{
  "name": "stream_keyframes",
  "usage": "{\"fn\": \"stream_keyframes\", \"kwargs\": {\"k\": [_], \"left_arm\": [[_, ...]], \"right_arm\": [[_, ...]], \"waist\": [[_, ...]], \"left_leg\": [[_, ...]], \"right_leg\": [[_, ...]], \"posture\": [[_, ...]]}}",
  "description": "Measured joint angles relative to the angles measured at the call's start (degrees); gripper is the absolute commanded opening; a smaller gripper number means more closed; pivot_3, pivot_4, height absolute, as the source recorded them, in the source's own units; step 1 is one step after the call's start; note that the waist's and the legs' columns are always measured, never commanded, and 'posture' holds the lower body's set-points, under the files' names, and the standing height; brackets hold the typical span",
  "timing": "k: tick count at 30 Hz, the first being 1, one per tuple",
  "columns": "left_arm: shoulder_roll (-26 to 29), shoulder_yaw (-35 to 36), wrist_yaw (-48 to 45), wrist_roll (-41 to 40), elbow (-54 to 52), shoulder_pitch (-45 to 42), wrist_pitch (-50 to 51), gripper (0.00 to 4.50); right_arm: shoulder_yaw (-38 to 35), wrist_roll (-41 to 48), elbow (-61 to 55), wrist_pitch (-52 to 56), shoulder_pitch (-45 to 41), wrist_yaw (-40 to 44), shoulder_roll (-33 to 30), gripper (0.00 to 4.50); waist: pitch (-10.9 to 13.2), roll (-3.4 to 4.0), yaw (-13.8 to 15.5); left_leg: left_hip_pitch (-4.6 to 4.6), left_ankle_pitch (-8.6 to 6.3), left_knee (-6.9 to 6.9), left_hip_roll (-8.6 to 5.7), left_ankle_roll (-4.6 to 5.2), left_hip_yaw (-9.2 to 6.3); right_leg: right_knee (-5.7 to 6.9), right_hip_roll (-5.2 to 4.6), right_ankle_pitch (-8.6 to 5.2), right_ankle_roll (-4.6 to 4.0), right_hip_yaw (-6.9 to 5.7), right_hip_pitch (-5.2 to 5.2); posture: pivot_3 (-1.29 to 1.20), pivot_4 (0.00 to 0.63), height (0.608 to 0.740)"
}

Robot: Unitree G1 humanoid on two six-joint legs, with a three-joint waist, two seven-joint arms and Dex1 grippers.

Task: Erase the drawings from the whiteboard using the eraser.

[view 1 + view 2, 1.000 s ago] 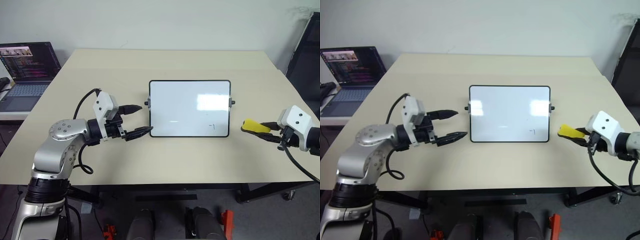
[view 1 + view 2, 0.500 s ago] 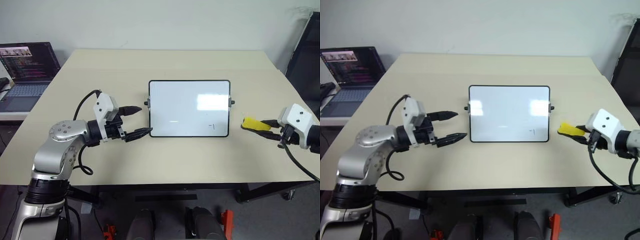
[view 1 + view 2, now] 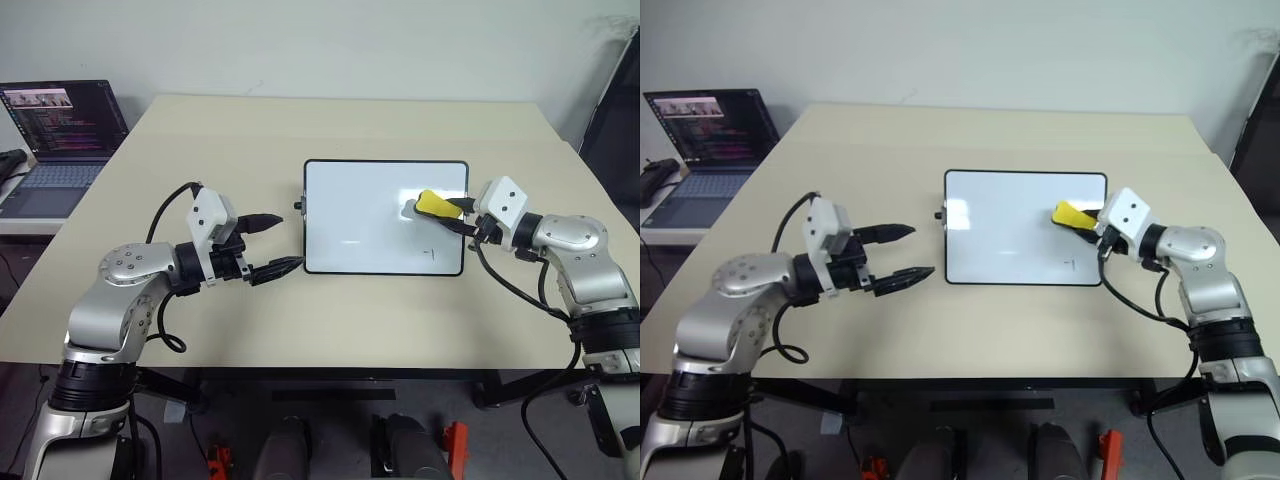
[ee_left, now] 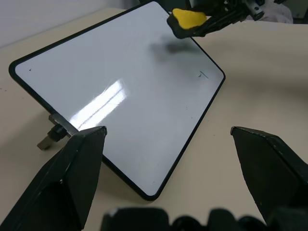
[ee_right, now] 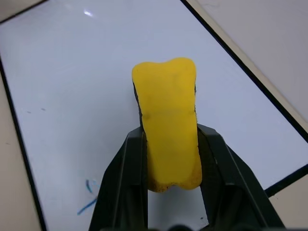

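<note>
The right gripper [image 3: 452, 210], pinching the eraser [image 3: 433, 203], hovers over the whiteboard [image 3: 370, 225] near its right edge, the remaining drawings [image 3: 432, 254] lying just nearer the robot, while the spread left gripper [image 3: 268, 243] waits beside the board's left edge.

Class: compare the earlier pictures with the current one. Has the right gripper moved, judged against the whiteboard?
Yes. The right gripper, shut on the eraser, was off the whiteboard's right edge; now it reaches inward over the board's upper right area, above the small drawing.
</note>
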Motion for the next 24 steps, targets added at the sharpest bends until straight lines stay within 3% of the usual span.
{"fn": "stream_keyframes", "kwargs": {"k": [12, 19, 24], "left_arm": [[0.0, -0.01, 0.0, -0.01, -0.02, -0.02, 0.01, 4.5], [0.01, 0.0, -0.07, 0.01, 0.0, -0.45, 0.01, 4.5], [0.07, -0.01, -0.11, 0.03, 0.05, -1.11, 0.01, 4.5]], "right_arm": [[4.45, -5.65, 17.38, -12.71, -5.04, 3.3, 1.56, 1.02], [5.91, -7.55, 21.01, -16.76, -5.92, 3.25, 1.89, 1.02], [6.94, -8.69, 21.07, -17.5, -4.54, 4.13, 1.48, 1.02]], "waist": [[0.0, 0.0, -0.29], [-0.01, -0.01, -0.33], [-0.02, -0.02, -0.32]], "left_leg": [[0.1, 0.0, 0.0, 0.02, 0.0, -0.01], [0.35, 0.01, 0.01, 0.02, 0.0, 0.03], [0.91, 0.0, 0.0, 0.04, 0.0, -0.03]], "right_leg": [[0.08, 0.02, 0.07, -0.13, 0.01, 0.04], [0.13, 0.02, 0.07, -0.14, 0.06, 0.25], [0.02, 0.01, -0.27, -0.2, 0.0, 0.94]], "posture": [[0.0, 0.15, 0.74], [0.0, 0.15, 0.74], [0.0, 0.15, 0.74]]}}
